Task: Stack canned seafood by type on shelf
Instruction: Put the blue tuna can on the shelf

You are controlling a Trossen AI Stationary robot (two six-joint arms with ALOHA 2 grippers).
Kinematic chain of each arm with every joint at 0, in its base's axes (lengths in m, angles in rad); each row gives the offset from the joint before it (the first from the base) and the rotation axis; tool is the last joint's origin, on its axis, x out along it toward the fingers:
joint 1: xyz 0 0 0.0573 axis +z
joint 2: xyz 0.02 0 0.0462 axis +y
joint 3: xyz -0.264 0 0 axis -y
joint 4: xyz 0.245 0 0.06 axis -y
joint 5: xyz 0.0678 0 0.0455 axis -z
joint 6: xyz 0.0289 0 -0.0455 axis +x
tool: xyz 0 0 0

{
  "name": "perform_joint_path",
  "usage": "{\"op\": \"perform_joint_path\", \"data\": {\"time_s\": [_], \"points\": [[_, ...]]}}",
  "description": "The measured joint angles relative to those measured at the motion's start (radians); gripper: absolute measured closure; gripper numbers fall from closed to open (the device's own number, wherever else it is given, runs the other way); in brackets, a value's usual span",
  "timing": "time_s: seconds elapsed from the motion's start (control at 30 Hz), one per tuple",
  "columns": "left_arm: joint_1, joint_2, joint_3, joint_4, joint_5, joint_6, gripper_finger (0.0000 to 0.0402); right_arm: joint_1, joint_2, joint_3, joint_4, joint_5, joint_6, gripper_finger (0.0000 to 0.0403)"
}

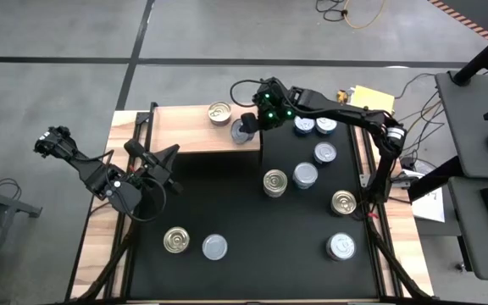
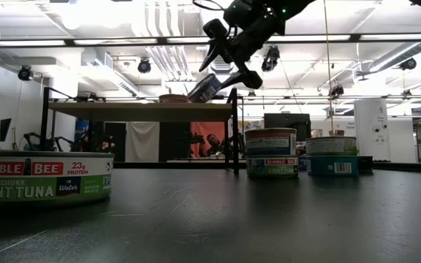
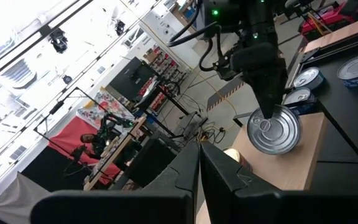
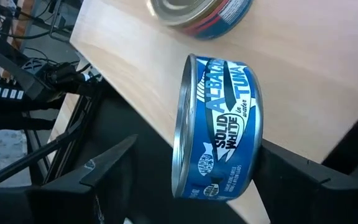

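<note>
Above the near edge of the light-brown wooden shelf (image 1: 195,127), the right gripper (image 1: 248,124) has its open fingers around a short round blue-labelled albacore tuna tin with a silver top (image 4: 219,127), with a gap beside it. The tin leans tilted, its lower edge on the wood in the low view, probably because it has yet to be levelled. A gold-topped tin (image 1: 219,112) already sits on the shelf just beside it, so the blue tin likely needs its own spot, apart from that type. Other tins wait on the black table (image 1: 227,203), blue-white silver-topped ones clustered near the right arm. Well apart at the table's left side, the left gripper (image 1: 146,169) rests with fingers closed on nothing.
</note>
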Motion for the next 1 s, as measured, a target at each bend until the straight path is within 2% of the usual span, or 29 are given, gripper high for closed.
{"op": "perform_joint_path", "data": {"time_s": [0.23,0.73,1.0], "points": [[0.0,0.0,0.0,0.0,0.0,0.0,0.0401,0.007,0.0,0.0,0.0,0.001,0.015,0.0115],[0.0,0.0,0.0,0.0,0.0,-0.007,0.0401,-0.006,0.0,0.0,0.0,0.002,0.001,0.0144],[0.0,0.0,0.0,0.0,0.0,-0.008,0.0401,-0.026,-0.006,0.0,-0.017,-0.002,-0.016,0.0143]]}}
